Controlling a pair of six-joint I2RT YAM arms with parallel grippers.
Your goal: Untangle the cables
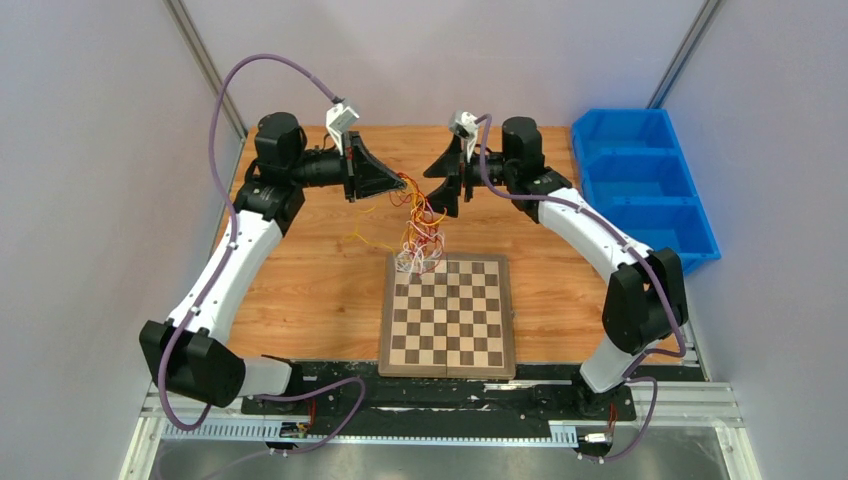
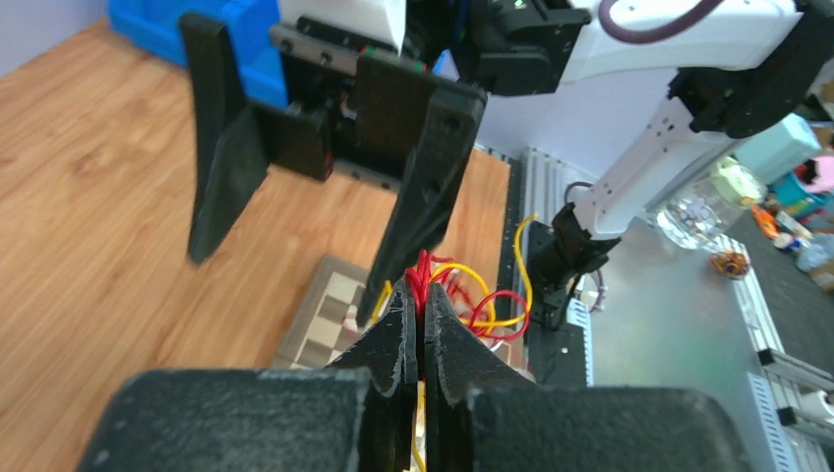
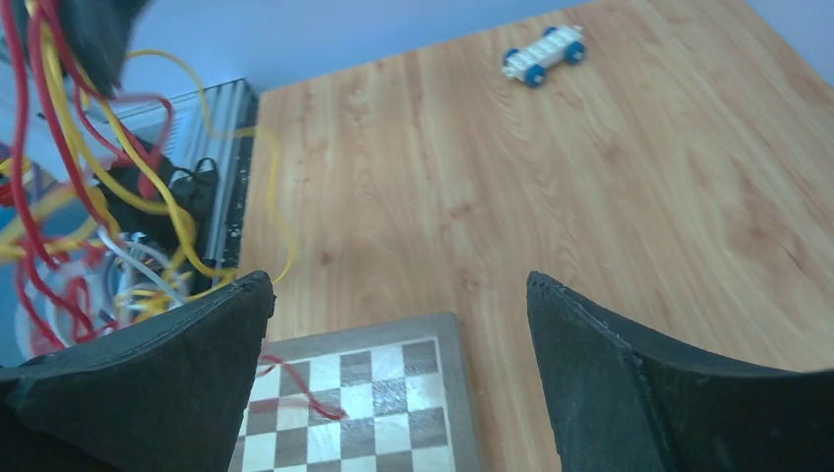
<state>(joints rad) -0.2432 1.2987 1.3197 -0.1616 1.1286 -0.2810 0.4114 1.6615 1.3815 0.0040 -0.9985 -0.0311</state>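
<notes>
Beyond chessboard [image 1: 448, 315], left tool [image 1: 399, 183] pinches cables [image 1: 420, 235] aloft; right tool [image 1: 444, 186] faces it, spread wide.

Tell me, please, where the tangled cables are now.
In the top view, the cables hang mid-table from the shut left gripper, beside the open right gripper, their loops reaching the far edge of the chessboard.

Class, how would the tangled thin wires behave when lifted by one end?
Probably floppy: the cables droop in loops from the shut left gripper towards the chessboard. Likely light, being very thin. Loops may snag one another.
</notes>
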